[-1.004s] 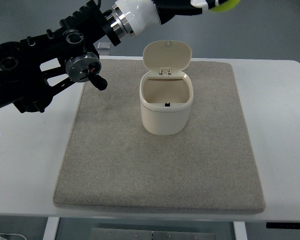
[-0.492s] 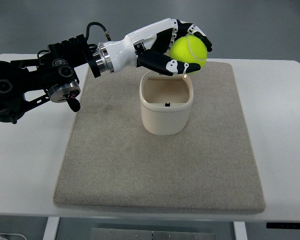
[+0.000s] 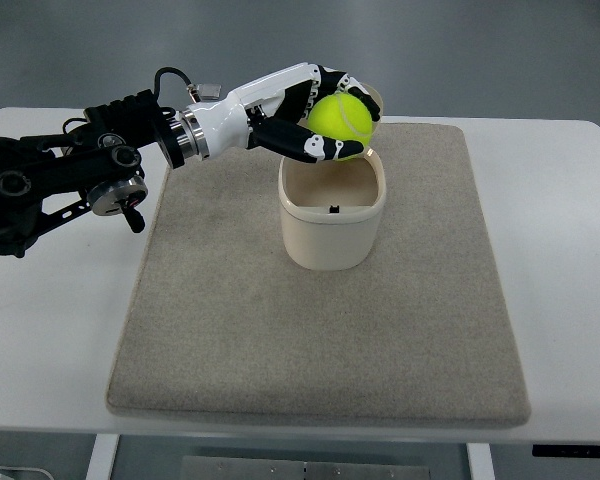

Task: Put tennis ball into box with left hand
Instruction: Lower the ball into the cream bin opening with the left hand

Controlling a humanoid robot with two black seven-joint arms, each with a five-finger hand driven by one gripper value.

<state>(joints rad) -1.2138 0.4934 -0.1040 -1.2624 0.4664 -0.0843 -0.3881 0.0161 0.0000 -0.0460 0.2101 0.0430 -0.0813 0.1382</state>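
One arm works — the left hand [image 3: 315, 118] reaches in from the picture's left with its fingers [image 3: 315, 146] wrapped around the tennis ball [image 3: 342, 120], grasping it. Ball and hand sit over the far rim of the box [image 3: 332, 222], whose mouth is open and whose lid is mostly hidden behind the hand. That cream box stands on a grey mat [image 3: 280, 330] covering the white table [image 3: 570, 260] — near the mat's far edge.
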